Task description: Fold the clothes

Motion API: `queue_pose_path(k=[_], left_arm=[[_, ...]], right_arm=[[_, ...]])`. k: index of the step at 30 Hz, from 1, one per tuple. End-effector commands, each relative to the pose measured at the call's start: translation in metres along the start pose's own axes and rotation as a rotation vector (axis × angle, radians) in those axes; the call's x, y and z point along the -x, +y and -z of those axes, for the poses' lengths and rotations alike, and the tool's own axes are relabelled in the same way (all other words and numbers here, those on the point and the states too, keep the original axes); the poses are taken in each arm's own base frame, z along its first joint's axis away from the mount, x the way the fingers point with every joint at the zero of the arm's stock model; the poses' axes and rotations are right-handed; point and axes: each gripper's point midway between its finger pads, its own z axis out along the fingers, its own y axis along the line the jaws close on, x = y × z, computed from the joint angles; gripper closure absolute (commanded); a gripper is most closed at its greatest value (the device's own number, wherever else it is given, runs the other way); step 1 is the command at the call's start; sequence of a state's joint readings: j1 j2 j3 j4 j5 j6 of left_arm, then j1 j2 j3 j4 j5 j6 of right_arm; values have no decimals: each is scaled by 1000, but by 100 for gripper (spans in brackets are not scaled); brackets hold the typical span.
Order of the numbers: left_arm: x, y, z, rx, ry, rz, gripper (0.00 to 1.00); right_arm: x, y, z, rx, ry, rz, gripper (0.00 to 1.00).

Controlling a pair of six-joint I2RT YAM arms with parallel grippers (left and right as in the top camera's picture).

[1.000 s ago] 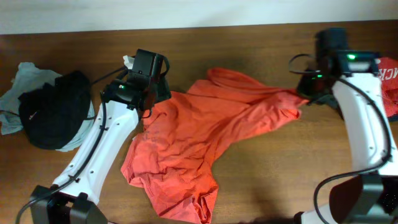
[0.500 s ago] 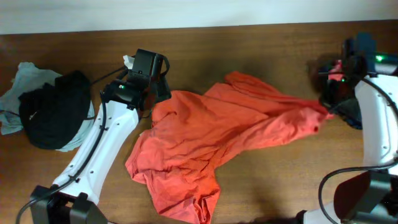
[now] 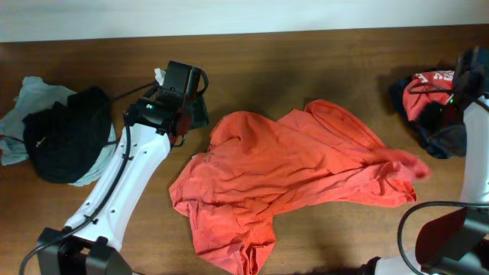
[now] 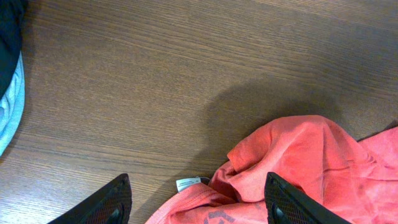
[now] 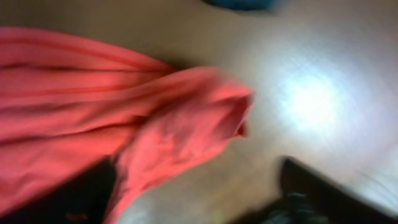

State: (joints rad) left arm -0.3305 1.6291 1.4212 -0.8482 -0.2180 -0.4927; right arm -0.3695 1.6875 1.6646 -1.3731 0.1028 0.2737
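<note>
Sprawling crumpled on the table [image 3: 306,69]: the orange-red T-shirt [image 3: 283,179]. Black garment [image 3: 57,141] and pale grey-blue garment [image 3: 30,95] sit well left of it, red lettered garment [image 3: 429,88] off its right end. Left gripper [image 4: 196,180] gapes empty over its collar edge; right gripper [image 5: 198,168], blurry, looks spread too.

The brown wooden table [image 3: 306,61] is carrying a crumpled orange-red T-shirt [image 3: 290,176] mid-surface, a pale grey-blue garment [image 3: 19,107] under a black garment [image 3: 61,137] at the left, and a navy garment [image 3: 439,141] under a red garment [image 3: 428,82] at the right.
</note>
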Motion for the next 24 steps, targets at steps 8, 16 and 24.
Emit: queue_pose_path(k=[8, 16, 24], left_arm=[[-11, -15, -26, -62, 69, -64, 36], [-9, -41, -91, -112, 58, -148, 38], [-11, -77, -137, -258, 38, -201, 39]], right_arm=[[27, 145, 30, 324, -253, 443, 1], [26, 224, -23, 370, -234, 517, 0], [10, 246, -70, 352, -146, 564, 2]])
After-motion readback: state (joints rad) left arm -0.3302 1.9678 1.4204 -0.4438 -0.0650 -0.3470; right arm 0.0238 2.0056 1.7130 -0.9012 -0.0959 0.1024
